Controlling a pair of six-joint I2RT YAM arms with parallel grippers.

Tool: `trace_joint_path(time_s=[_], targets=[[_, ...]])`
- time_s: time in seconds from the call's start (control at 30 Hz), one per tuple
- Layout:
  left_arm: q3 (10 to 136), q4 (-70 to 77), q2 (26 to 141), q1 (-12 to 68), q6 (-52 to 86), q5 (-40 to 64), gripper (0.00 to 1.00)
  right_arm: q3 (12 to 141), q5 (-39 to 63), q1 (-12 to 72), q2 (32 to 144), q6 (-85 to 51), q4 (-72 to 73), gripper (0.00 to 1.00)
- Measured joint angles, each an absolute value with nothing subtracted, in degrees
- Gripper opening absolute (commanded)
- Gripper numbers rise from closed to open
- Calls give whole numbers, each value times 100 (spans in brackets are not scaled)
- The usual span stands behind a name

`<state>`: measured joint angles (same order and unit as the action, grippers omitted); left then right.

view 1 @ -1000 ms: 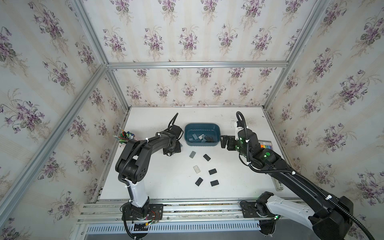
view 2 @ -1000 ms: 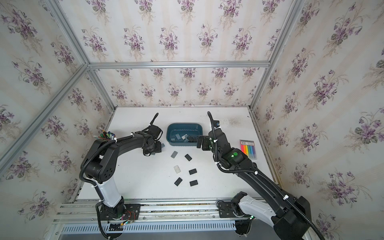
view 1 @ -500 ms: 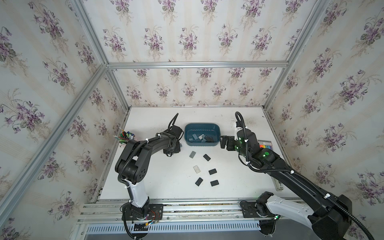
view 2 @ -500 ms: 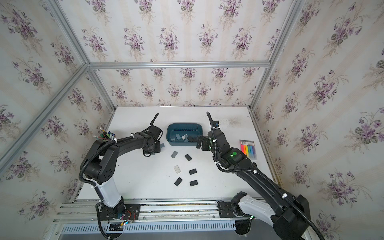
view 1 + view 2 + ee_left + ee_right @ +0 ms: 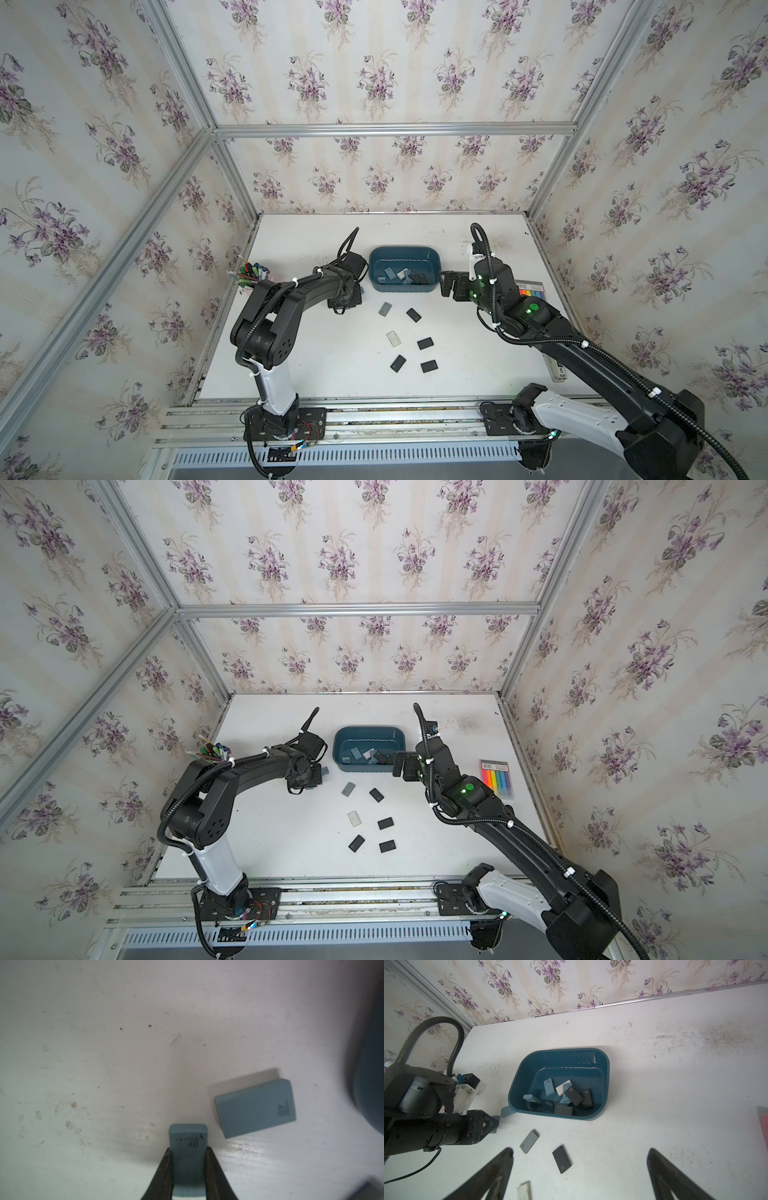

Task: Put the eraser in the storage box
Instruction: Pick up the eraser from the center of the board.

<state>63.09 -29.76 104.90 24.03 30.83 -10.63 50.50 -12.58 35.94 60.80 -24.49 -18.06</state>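
My left gripper (image 5: pixel 189 1149) is shut on a small blue eraser (image 5: pixel 188 1134) marked 4B, low over the white table just left of the storage box. In both top views the left gripper (image 5: pixel 347 305) (image 5: pixel 309 782) points down there. A second blue eraser (image 5: pixel 255 1108) lies right beside it. The storage box (image 5: pixel 405 289) (image 5: pixel 368 769) (image 5: pixel 525 1072), a dark teal tub, holds several erasers. My right gripper (image 5: pixel 580 1150) (image 5: pixel 451 286) hangs open and empty by the box's right end.
Several loose erasers lie in front of the box: a grey one (image 5: pixel 385 308), a white one (image 5: pixel 393 338), and black ones such as (image 5: pixel 413 315). A pen cup (image 5: pixel 253 276) stands at the left edge. A pack of coloured markers (image 5: pixel 532 291) lies at the right.
The left gripper's jaws have closed onto the blue eraser. Both arms stay almost where they were.
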Motion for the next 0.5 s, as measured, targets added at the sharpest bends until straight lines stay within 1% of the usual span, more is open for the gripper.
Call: trace_joint_path(time_s=[0.17, 0.3, 0.5], targets=[[6233, -2998, 10392, 2432, 3173, -1096, 12, 5065, -1256, 3594, 6080, -2449, -1804, 100], [6160, -3411, 10237, 2456, 3238, -1160, 9, 5063, -1234, 3594, 6080, -2451, -1804, 100], [6267, -3826, 9867, 2558, 3317, -1212, 8, 4993, -1127, 3594, 6080, -2510, -1791, 100]])
